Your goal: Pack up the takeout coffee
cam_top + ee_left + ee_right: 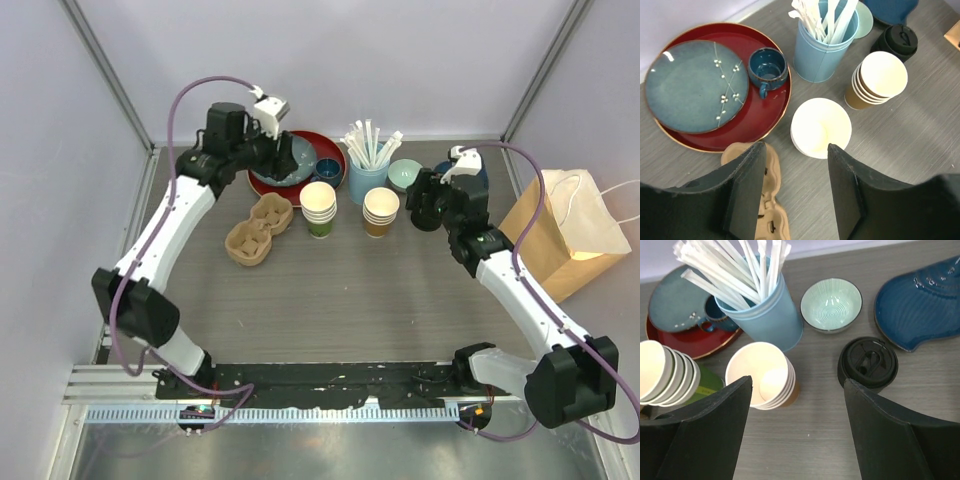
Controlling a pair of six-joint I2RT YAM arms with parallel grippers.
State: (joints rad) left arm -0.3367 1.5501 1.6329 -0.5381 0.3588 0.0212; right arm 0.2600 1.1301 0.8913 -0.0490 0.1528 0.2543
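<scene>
1. Your left end effector (796, 150) has its fingers apart with nothing between them. It hangs over the counter (900, 145) at the near edge of the red tray (771, 116).
2. In its wrist view, the green-sided cup stack (821, 127) shows just past the gap between the fingers. The cardboard cup carrier (771, 172) sits under the left finger.
3. Your right end effector (799, 385) is also spread wide and clamps nothing.
4. No lidded cup shows. A stack of black lids lies on the counter, just ahead of your right finger (880, 435).
5. That lid stack is on the near side of the mint bowl (831, 304), beside the dark blue dish (922, 305) and to the right of the brown-sided cup stack (762, 375).
6. From above, the right end effector (432, 205) covers that lid stack's spot.
7. The blue cup of straws (370, 170) stands behind the two stacks, between the red tray and the mint bowl.
8. On the tray sit a blue plate (695, 85) and a blue mug (768, 67).
9. A paper bag (560, 230) lies at the right edge of the counter, well apart from the cardboard cup carrier.
</scene>
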